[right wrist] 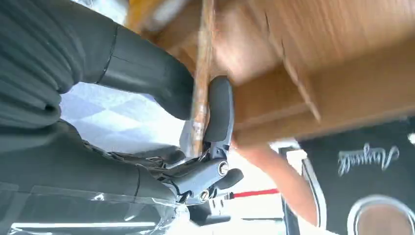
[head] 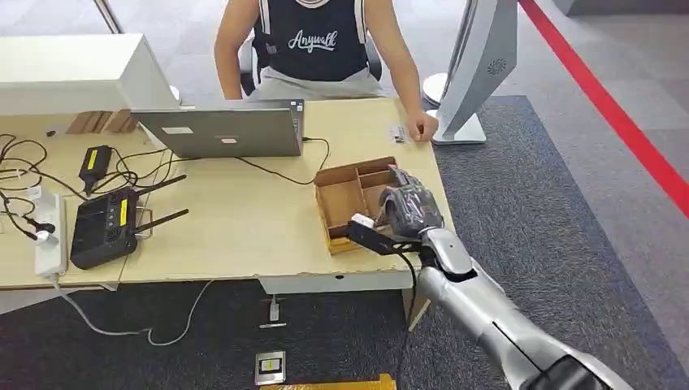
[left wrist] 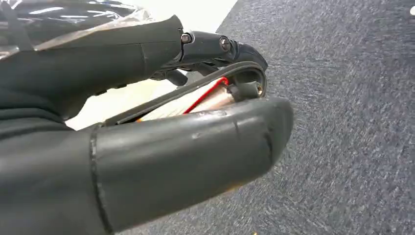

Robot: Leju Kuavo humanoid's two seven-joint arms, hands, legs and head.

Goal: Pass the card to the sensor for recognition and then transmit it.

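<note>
The right robot hand (head: 409, 210) hung over the box (head: 354, 168) at the right centre of the head view, near the table's (head: 236, 219) right edge, reaching in from above because the box is open-topped and split into compartments. In the right wrist view its thumb and a dark finger pinched a thin brownish sheet seen edge-on; I judged this to be the card (right wrist: 198, 103). A pinch on the flat faces suited so thin a thing, keeping it upright and its faces free for reading. Which compartment it had stood in could not be told. The task looked to be at its opening step, the card already held and moving with the right hand above the box. A small flat item (head: 398, 132) lay by the person's hand (head: 422, 126) at the upper right of the table; whether that was the sensor was unclear. The left robot hand (left wrist: 195, 122) hung over grey carpet (left wrist: 342, 98), fingers bent toward the thumb; whether it was clenched or grasping anything I could not tell
</note>
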